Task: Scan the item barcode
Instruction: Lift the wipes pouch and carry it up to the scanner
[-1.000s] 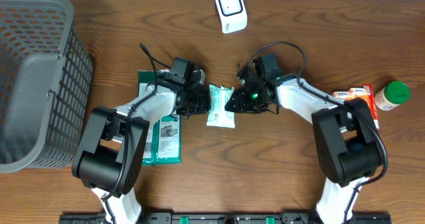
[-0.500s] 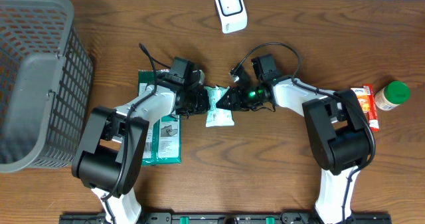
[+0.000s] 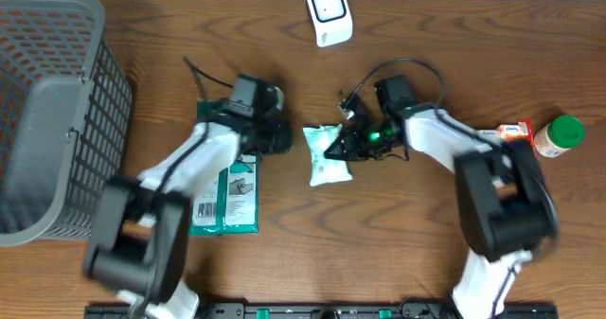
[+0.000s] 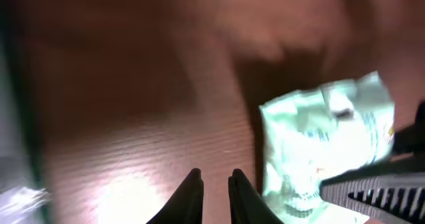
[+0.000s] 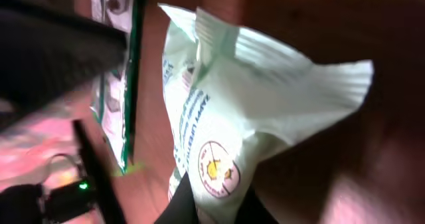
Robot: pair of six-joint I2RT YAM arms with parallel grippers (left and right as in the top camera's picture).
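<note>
1. Overhead, the pale green packet lies on the table near its middle, between my two arms, with my right claw on its right edge.
2. What has just changed: a second ago my right claw stood open beside the packet. Now it is clenched on it. The right wrist view shows the crinkled film pinched between my fingertips at the bottom of the picture, with the rest of the packet fanning away from them.
3. The packet has also slid a little to the right since then, toward my right arm.
4. My left claw, which sat against the packet's left edge a second ago, has drawn back. Bare wood now shows between them. In the left wrist view its fingers stand almost together with nothing between them, and the packet is off to the right of them.
5. My left arm is blurred overhead, so I judge it is moving away over the flat green pack.
6. For the task, this means the packet is now mine alone on the right side.
7. The white scanner stands at the far edge of the table, well apart from the packet, and nothing has been shown to it yet.
8. I cannot find a barcode in any view. I expect I must lift the packet and turn it until the code faces the scanner. The thin film may slip or fold in so small a pinch.
</note>
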